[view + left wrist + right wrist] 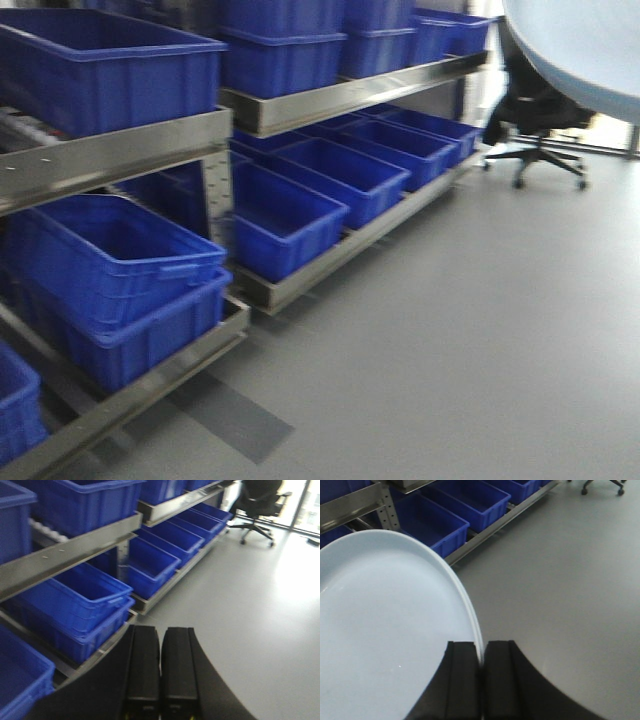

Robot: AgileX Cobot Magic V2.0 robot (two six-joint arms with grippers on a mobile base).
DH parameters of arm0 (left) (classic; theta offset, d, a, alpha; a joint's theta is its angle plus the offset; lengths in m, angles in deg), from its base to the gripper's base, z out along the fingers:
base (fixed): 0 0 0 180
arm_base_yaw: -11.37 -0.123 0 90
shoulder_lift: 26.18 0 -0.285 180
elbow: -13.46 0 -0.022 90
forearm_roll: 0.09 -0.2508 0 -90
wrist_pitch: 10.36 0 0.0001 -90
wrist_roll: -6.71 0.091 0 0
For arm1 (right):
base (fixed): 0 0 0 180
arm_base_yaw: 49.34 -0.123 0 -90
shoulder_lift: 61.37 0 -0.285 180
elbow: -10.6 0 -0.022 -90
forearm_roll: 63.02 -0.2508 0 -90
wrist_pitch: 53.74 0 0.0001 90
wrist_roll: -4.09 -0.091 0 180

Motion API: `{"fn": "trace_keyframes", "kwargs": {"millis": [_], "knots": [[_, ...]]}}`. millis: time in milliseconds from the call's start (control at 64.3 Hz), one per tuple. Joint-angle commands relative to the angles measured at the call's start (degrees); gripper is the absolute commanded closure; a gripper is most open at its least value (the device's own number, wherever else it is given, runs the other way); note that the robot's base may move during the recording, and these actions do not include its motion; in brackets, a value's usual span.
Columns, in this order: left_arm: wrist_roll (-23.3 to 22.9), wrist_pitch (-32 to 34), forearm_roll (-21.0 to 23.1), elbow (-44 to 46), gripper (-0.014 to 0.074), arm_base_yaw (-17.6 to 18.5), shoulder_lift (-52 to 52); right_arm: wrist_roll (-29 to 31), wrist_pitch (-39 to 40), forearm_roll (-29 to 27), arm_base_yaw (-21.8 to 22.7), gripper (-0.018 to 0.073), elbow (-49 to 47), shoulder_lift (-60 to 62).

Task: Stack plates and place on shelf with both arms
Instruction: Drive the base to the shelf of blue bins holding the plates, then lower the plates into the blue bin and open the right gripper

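In the right wrist view, the rim of a pale bluish-white plate [385,630] is pinched between the two black fingers [462,680] of the right hand [481,665], clamped tight at about 6 o'clock. A double edge can be made out along the rim near the fingers, so two plates may be stacked there, but that can't really be confirmed. The plate is held up in the air over the grey floor [560,580], filling the frame from 6 round to 10 o'clock.

In the left wrist view, the left hand [160,675] is seen with its fingers pressed together and nothing between them, at 6 o'clock.

In the front view, a slice of the plate [580,50] is caught at 1 o'clock. The steel shelf [110,155] runs from 9 to 12 o'clock, its tiers loaded with blue crates [290,215]. A black office chair [540,120] is parked at 2 o'clock, near the far end of the shelf. Everything's a bit blurry.
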Motion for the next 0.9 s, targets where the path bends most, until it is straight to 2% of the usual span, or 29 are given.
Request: {"fn": "trace_keyframes", "kwargs": {"millis": [0, 887], "knots": [[-0.13, 4.48, 0.01, 1.8, 0.0513, -0.05, 0.62, 0.03, 5.5, 0.59, 0.24, 0.051, -1.74, -0.17], [-0.13, 4.48, 0.01, 1.8, 0.0513, -0.05, 0.62, 0.03, 5.45, 0.59, 0.24, 0.051, -1.74, -0.17]]}}
